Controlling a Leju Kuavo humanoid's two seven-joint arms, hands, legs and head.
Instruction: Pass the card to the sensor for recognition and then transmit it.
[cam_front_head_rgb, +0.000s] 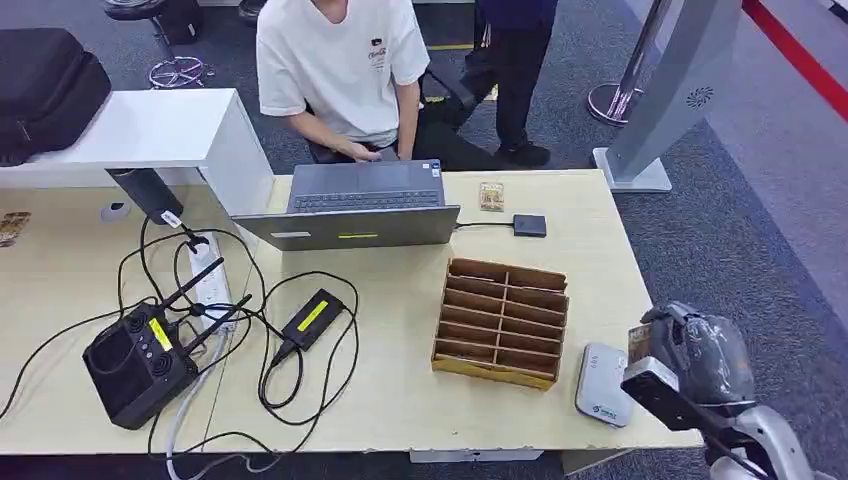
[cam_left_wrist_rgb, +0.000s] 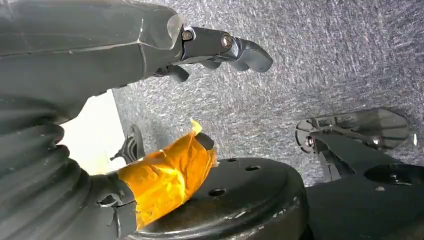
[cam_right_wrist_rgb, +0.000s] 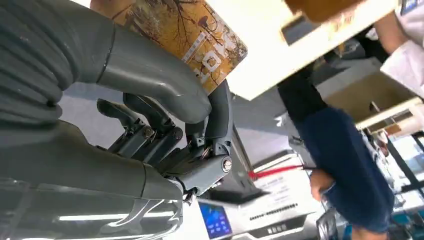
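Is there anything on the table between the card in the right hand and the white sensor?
Nothing visible. The right hand holds the card beside the table's edge, right next to the sensor; the wooden organizer stands farther in, beyond the sensor.

The right hand (cam_front_head_rgb: 697, 352) is seen at the lower right of the head view, clad in a dark grey, glossy cover above a silver arm. The left hand (cam_left_wrist_rgb: 150, 125) is marked by grey ribbed covering, visible screws at dark fingers (cam_left_wrist_rgb: 235, 47), and orange tape (cam_left_wrist_rgb: 167, 177) wrapped around the thumb.

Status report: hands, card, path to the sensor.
Right hand holds card beside sensor. Left hand hangs, holding nothing. Wooden organizer left of sensor, not blocking.
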